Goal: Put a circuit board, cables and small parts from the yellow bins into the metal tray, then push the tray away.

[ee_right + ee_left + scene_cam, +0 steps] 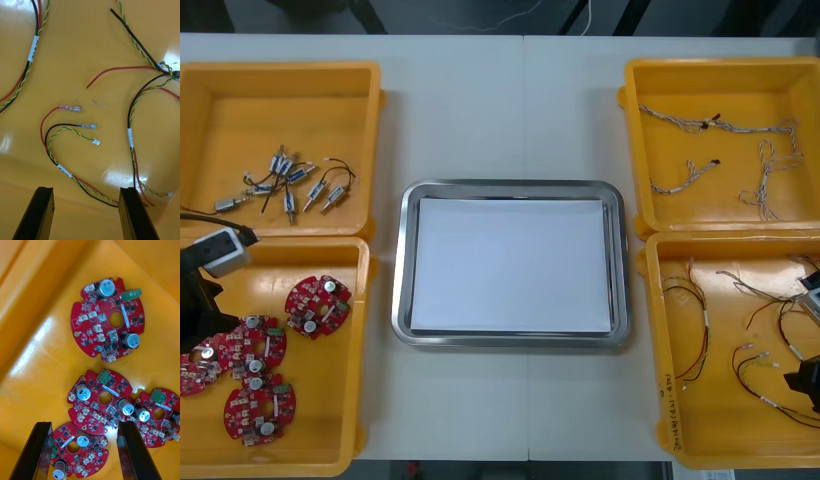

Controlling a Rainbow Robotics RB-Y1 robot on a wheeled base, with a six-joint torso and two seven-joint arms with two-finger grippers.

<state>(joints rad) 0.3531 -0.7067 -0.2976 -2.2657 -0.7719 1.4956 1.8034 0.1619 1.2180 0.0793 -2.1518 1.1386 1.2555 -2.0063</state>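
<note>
Jaws wide over near yellow bins (340, 390)
Left gripper (84, 425): circuit board (105, 401) likely rigid, pinch rim; right gripper (86, 189): cable (63, 171) likely limp, pinch mid-length.

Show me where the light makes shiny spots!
Left wrist view: a bright glare streak on the left bin's floor beside the circuit boards, beyond the open left claw. Right wrist view: soft shiny patches on the right bin's floor among the cables, near the open right claw. Front view: the tray rim gleams.

Rightmost circuit board (159, 420) cut by edge; lowest board (86, 453) partly behind left gripper (84, 425).
</note>
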